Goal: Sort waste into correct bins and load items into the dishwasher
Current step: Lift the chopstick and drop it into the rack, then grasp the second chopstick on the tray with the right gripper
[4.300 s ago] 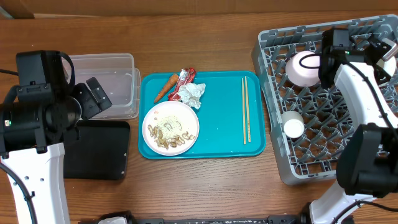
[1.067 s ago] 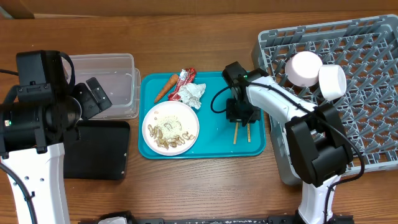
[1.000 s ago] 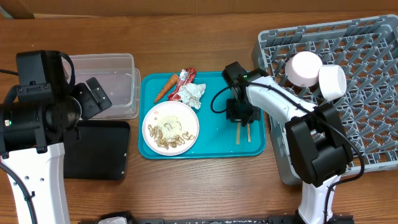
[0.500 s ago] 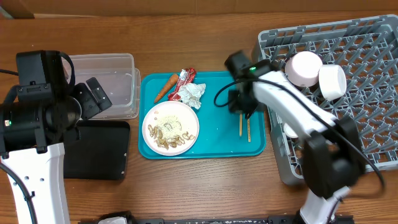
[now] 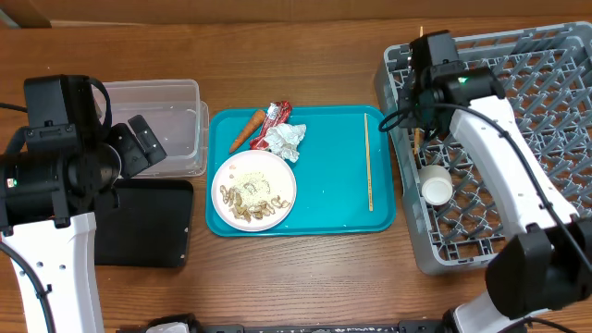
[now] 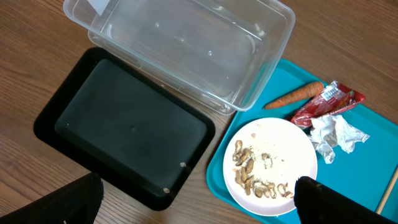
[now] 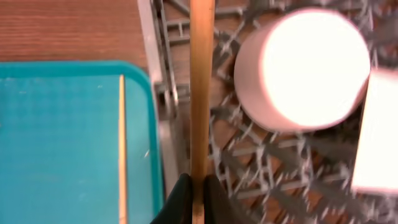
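A wooden worktop seen from above, with two wrist close-ups. At far left the left arm (image 5: pixel 55 166) hangs with its jaws spread wide and empty, apparently waiting its turn. Just ahead of those jaws sits the clear tub (image 6: pixel 186 43), and directly below them the black tray (image 6: pixel 124 130); both are bare, so no waste has been sorted yet. Off to the jaws' right lies the teal tray (image 5: pixel 324 185), which keeps the waste together: an orange carrot piece (image 5: pixel 245 131), a red wrapper (image 5: pixel 276 117) and a crumpled tissue (image 5: pixel 288 139) touching one another at its far corner, and, just nearer, a white plate (image 5: pixel 245 166) with beige scraps (image 5: pixel 259 205) heaped on its near side. One chopstick (image 5: pixel 368 162) lies alone, flat along the tray's right side, just to the left of the right jaws. Those jaws, on the right arm (image 5: pixel 490 120), are clenched on the other chopstick (image 7: pixel 201 93), which runs straight ahead from them. It is pinched near its middle, probably so one end can drop between pegs. They hover above the left border of the grey rack (image 5: pixel 546 83). An upturned white bowl (image 7: pixel 305 62) sits in the rack ahead and to the right of the jaws, and a small white cup (image 5: pixel 436 188) sits nearer along the same border. Whether the chopstick's tip touches the rack cannot be told.
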You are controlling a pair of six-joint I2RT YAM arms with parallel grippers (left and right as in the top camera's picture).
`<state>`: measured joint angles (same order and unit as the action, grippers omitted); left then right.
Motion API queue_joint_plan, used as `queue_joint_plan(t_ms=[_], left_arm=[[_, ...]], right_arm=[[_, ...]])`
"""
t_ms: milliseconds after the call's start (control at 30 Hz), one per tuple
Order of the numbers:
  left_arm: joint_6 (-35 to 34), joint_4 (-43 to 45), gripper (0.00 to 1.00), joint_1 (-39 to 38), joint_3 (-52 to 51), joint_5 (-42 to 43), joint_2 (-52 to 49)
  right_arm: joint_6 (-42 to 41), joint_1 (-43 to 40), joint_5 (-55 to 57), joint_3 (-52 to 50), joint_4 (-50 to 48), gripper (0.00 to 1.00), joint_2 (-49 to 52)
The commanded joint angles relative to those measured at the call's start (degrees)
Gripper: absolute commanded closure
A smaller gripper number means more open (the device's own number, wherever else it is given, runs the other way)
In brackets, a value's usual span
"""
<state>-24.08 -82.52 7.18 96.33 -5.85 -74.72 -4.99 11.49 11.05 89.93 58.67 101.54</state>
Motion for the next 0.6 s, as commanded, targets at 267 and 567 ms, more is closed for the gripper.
queue_joint_plan(t_ms=[267, 567], left_arm=[[-0.8, 0.2, 0.00, 0.3, 0.6, -0.1, -0.2], [-0.8, 0.2, 0.00, 0.3, 0.6, -0.1, -0.2]], right_arm=[[12.9, 0.2, 1.4, 0.0, -0.7, 0.60, 1.2], [-3.2, 8.1, -13.4, 0.0, 4.1, 0.56, 0.0]])
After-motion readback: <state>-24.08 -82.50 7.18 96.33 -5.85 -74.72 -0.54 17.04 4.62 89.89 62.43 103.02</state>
